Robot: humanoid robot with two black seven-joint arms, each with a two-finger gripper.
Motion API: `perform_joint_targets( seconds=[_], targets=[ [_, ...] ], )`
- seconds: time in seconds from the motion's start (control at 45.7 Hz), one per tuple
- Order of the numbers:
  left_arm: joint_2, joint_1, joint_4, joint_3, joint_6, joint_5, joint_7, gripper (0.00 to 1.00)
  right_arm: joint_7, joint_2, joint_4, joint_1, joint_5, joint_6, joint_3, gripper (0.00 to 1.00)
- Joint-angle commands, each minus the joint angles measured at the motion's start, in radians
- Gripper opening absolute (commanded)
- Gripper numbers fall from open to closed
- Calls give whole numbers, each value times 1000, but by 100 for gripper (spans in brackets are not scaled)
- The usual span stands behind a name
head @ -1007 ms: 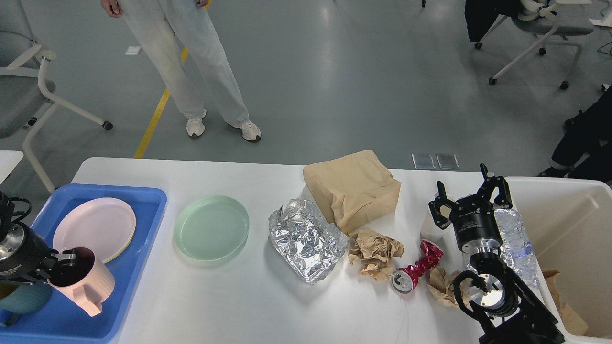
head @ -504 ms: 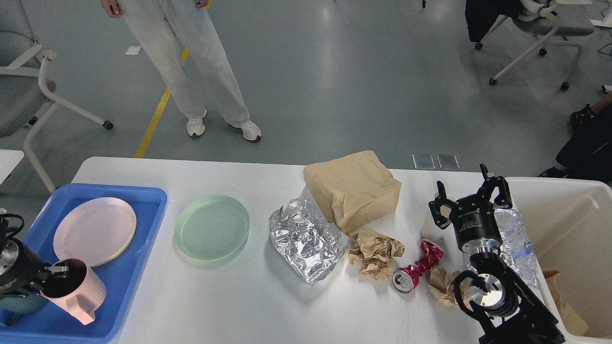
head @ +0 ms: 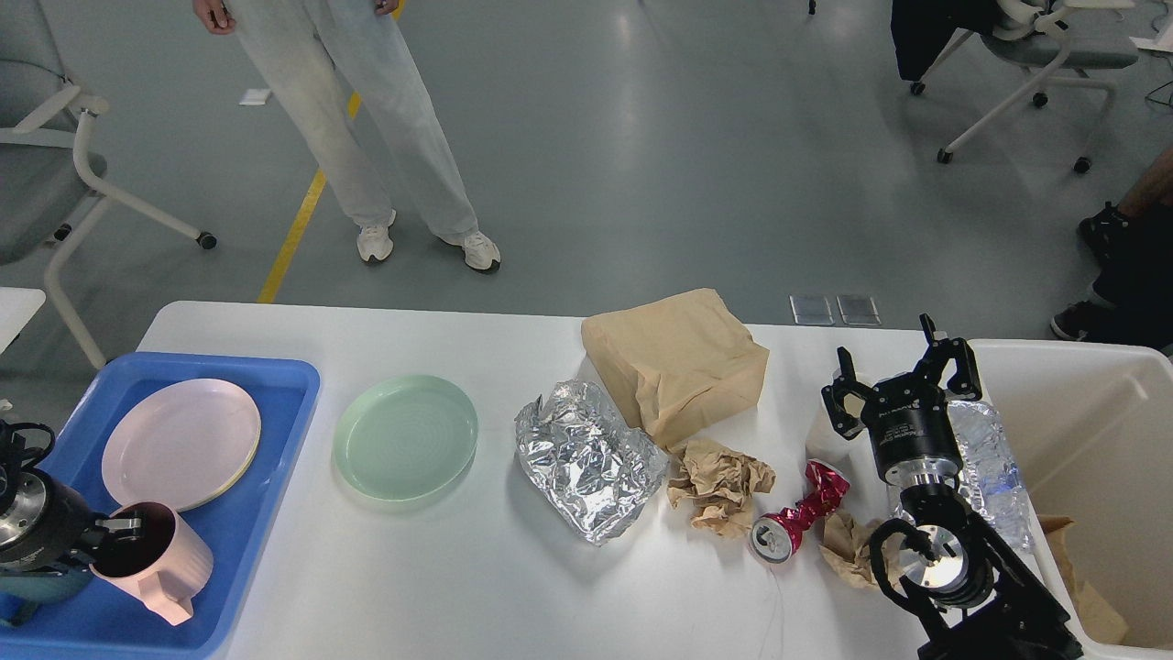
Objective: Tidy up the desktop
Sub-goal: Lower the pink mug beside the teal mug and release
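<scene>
The white desktop [head: 440, 568] carries a green plate [head: 406, 436], crumpled foil [head: 586, 458], a brown paper bag [head: 678, 362], crumpled brown paper [head: 719, 484] and a crushed red can [head: 797, 518]. My left gripper [head: 115, 536] is shut on the rim of a pink cup [head: 169, 564], holding it tilted low over the blue tray [head: 302, 403], next to a pink plate [head: 180, 442]. My right gripper [head: 896, 368] is open and empty, raised above a crushed clear bottle [head: 985, 458] and a white cup [head: 823, 440].
An off-white bin [head: 1054, 350] stands at the right end of the desktop, with brown paper inside. A teal cup [head: 37, 585] sits in the tray under my left arm. More crumpled paper [head: 848, 550] lies by the can. A person stands beyond the far edge.
My left gripper has carried the pink cup down and toward the near left corner of the tray. The right arm has not moved.
</scene>
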Motion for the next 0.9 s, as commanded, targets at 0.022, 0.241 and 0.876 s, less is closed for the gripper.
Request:
perform_joint_targets(
  seconds=[0.022, 0.241, 0.876],
  targets=[
    [1, 2, -9, -1, 10, -15, -4, 12, 0, 0, 0, 0, 0, 0, 0, 100],
    [-3, 2, -17, 0, 64, -35, -4, 82, 0, 0, 0, 0, 0, 0, 0, 100],
    [51, -286, -290, 221, 69, -83, -4, 92, 0, 0, 0, 0, 0, 0, 0, 100]
  ],
)
